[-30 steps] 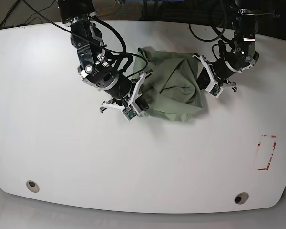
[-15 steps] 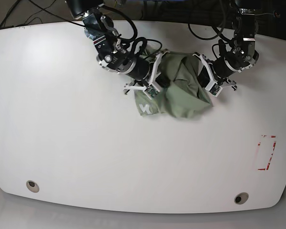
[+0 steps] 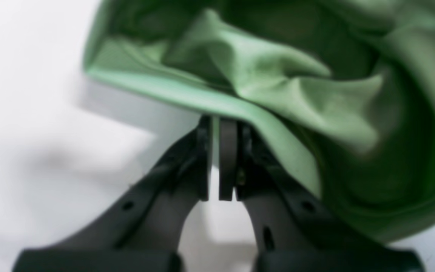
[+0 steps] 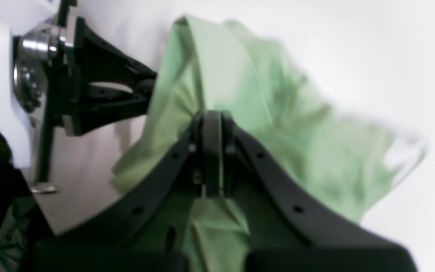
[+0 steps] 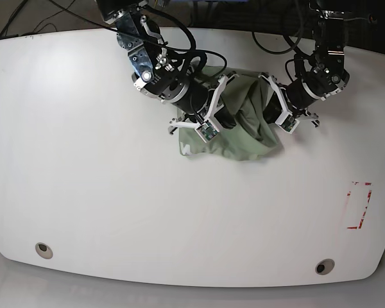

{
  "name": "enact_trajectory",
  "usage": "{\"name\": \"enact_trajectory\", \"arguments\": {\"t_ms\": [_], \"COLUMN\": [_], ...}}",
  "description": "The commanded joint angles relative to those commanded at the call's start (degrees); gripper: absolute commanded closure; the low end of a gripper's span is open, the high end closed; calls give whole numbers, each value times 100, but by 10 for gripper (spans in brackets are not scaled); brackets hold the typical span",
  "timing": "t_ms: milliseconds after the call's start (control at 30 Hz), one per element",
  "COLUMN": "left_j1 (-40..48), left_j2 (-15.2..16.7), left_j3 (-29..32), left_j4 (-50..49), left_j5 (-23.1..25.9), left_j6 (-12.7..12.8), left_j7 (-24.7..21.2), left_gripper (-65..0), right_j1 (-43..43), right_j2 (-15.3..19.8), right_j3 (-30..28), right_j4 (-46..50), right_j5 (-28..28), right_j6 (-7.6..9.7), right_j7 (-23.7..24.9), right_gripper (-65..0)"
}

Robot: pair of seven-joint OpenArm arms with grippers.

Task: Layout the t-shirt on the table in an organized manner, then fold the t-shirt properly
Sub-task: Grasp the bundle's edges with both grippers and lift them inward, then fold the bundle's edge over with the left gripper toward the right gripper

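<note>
In the base view, two round grey grommets [image 5: 43, 249] [image 5: 324, 265] sit at the near edge of the large white smooth table [image 5: 83, 192], at 7 and 5 o'clock. Red tape marks [image 5: 359, 205] lie at 4 o'clock. Beyond the centre, toward 12 o'clock, the pale sage-green, wrinkly cloth t-shirt [image 5: 244, 138] lies bunched between the two arms. The right gripper [image 4: 212, 124] has its jaws pressed together on a fold of the t-shirt, near the cloth's middle. The left gripper [image 3: 219, 126] at the 2 o'clock side has its jaws nearly together, pinching the cloth's edge where it goes in at the tips.
</note>
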Motion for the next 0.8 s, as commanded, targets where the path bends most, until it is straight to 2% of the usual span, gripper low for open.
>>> {"name": "enact_trajectory", "arguments": {"t_ms": [200,433,600,700,800], "left_j1": [9,-9,-9,0,-9], "left_j2": [-9,-167,-176,-176,-176], "left_j3": [0,-9,-70,-229,-308], "left_j4": [193,237,343,484,598], "left_j5": [9,0,-9,-9,-9], "left_j6": [0,0,0,0,0], "left_j7": [0,316,360,369,448], "left_gripper": [-25,-25,-25,-25,-25], "right_j1": [-9,-53,-229,-308,-334], "right_j2": [123,422,448,431,431], "right_j3": [281,290,281,255,-53], "right_j4": [0,-132,-466,-695,-941], "right_j5": [-18,-18,-18,-18,-18], "right_j6": [0,0,26,44,44], "right_j7": [0,35,62,264,492], "right_gripper": [0,0,0,0,0]}}
